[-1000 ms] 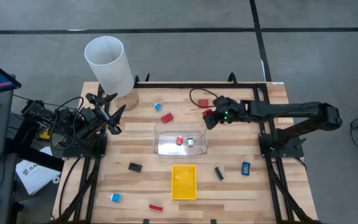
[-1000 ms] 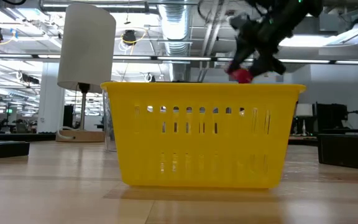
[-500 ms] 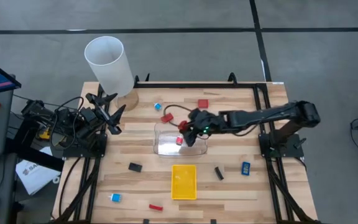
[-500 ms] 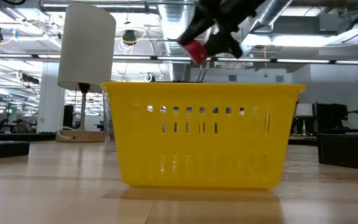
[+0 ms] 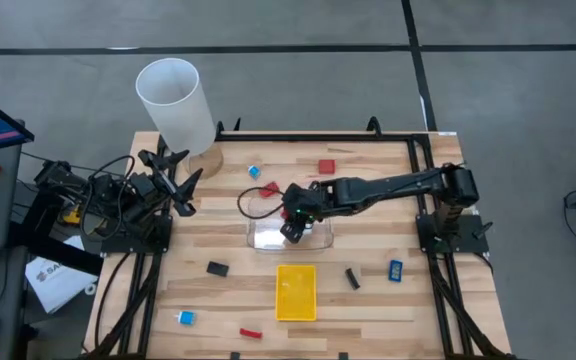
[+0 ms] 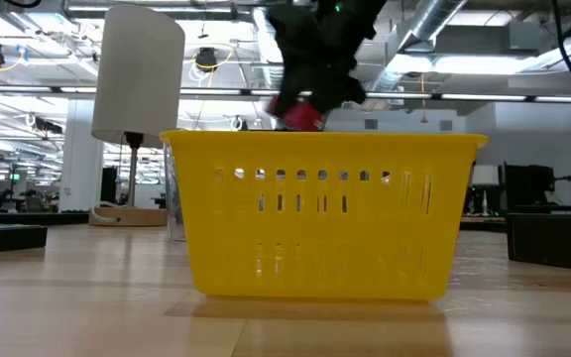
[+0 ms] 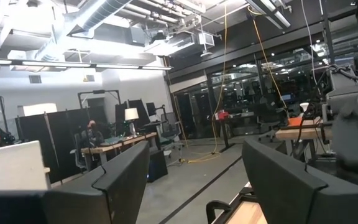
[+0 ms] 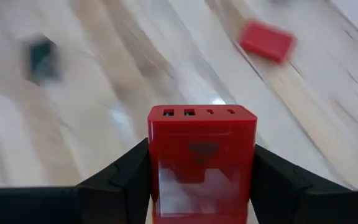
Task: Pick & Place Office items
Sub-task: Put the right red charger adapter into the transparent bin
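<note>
From above, your right hand [image 5: 293, 222] reaches across the desk [image 5: 368, 300] to hang over the clear tray [image 5: 320, 238], clenched on a red block [image 5: 290, 212] that shows only as a speck here. Your left hand [image 5: 180, 185] waits at the desk's left edge beside the tall white cylinder [image 5: 175, 104], with its fingers parted and nothing between them. The other office items lie scattered: a red piece [image 5: 326, 166] near the far edge, a blue-and-white bit [image 5: 253, 172] and another red piece [image 5: 268, 188] behind the clear tray near its far left corner, black bits [image 5: 217, 268] and [image 5: 352, 278] on either side of the yellow tray [image 5: 296, 292], a blue one [image 5: 395, 270] at right, and a blue-and-white bit [image 5: 186, 318] and a thin red stick [image 5: 251, 333] along the near edge.

At desk level, the yellow tray fills the middle and the right hand holds the red block just above its rim.

Your left wrist camera shows 2 spread fingers [image 7: 120, 180] against the room.

Your right wrist camera shows the red block [image 8: 202, 163] squeezed between both fingers [image 8: 129, 183] above the wood.
</note>
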Controlling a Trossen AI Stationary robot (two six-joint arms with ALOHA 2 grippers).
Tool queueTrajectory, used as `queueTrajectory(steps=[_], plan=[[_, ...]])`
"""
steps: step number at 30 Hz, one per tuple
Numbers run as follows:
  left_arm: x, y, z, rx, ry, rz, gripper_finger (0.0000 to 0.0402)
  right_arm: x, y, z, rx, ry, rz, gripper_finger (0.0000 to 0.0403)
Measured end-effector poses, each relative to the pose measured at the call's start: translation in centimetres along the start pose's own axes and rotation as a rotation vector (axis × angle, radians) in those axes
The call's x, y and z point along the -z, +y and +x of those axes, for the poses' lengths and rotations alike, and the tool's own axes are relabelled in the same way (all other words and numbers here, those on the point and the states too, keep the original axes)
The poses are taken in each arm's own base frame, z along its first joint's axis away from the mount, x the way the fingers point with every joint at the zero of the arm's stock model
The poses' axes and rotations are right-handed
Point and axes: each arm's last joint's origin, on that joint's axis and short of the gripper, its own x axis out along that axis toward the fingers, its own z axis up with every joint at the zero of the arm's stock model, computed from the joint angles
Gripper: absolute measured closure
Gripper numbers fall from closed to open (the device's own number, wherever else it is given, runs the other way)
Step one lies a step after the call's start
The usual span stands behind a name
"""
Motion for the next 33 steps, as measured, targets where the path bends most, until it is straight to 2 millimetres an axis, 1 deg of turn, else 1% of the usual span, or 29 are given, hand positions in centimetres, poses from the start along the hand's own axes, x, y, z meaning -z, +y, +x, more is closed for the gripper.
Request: queueTrajectory(steps=[5, 11, 15, 21, 22, 24, 26, 28, 30, 32, 33], plan=[[0.0, 0.0, 0.0, -0.003, 0.003, 0.002, 0.0149, 0.6, -0.3, 1.1, 0.048, 0.070, -0.011, 0.0204], [0.0, -0.1, 0.0, -0.001, 0.002, 0.003, 0.0149, 1.1, 0.6, 0.9, 0.025, 0.070, -0.039, 0.0204], [0.0, -0.1, 0.0, -0.001, 0.002, 0.002, 0.0149, 1.3, 1.0, 1.0, -0.032, 0.082, -0.052, 0.0204], [0.0, -0.1, 0.0, -0.001, 0.002, 0.002, 0.0149, 1.0, 1.9, 2.3, -0.111, 0.048, -0.080, 0.0204], [0.0, -0.1, 0.0, -0.001, 0.002, 0.002, 0.0149, 1.0, 1.9, 2.7, -0.118, 0.056, -0.092, 0.0204], [0.0, -0.1, 0.0, -0.001, 0.002, 0.002, 0.0149, 1.9, 1.4, 3.6, -0.106, 0.151, -0.129, 0.0204], [0.0, -0.1, 0.0, -0.002, 0.003, 0.003, 0.0149, 2.0, 1.2, 4.5, -0.115, 0.184, -0.134, 0.0204], [0.0, -0.1, 0.0, -0.002, 0.004, 0.003, 0.0149, 2.4, 0.5, 4.6, -0.075, 0.253, -0.144, 0.0204], [0.0, -0.1, 0.0, -0.001, 0.003, 0.004, 0.0149, 2.3, 0.2, 4.8, -0.073, 0.259, -0.155, 0.0204], [0.0, -0.1, 0.1, -0.002, 0.004, 0.004, 0.0149, 2.6, -0.3, 4.7, -0.050, 0.304, -0.173, 0.0204], [0.0, -0.1, 0.0, -0.003, 0.003, 0.004, 0.0149, 2.4, -0.2, 4.8, -0.062, 0.284, -0.173, 0.0204]])
